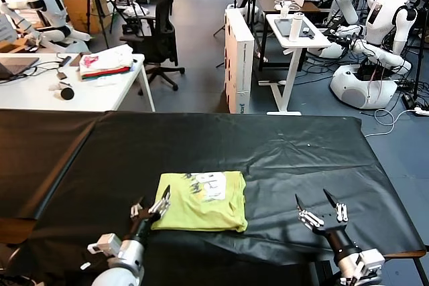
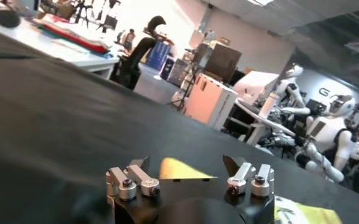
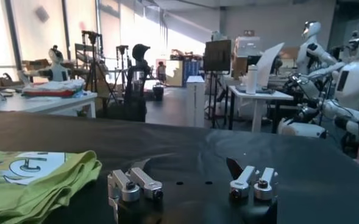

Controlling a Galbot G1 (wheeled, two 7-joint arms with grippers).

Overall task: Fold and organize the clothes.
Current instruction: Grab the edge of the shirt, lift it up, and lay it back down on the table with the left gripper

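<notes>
The light yellow-green T-shirt [image 1: 202, 202] lies folded into a rectangle on the black table cover [image 1: 281, 152], with its pale printed graphic [image 1: 209, 186] showing near the far edge. My left gripper [image 1: 153, 204] is open and low at the shirt's near left corner, one fingertip over the shirt's edge and holding nothing. In the left wrist view the left gripper [image 2: 187, 164] is open, and a strip of the shirt [image 2: 304, 213] shows to one side. My right gripper [image 1: 313, 199] is open and empty, well to the right of the shirt. In the right wrist view the right gripper [image 3: 188, 167] is open, with the shirt [image 3: 33, 182] off to its side.
A white desk [image 1: 40, 92] behind the table on the left holds a stack of white, pink and red folded clothes [image 1: 104, 63]. An office chair [image 1: 161, 38], a white cabinet [image 1: 238, 58] and other robots [image 1: 375, 45] stand beyond the table's far edge.
</notes>
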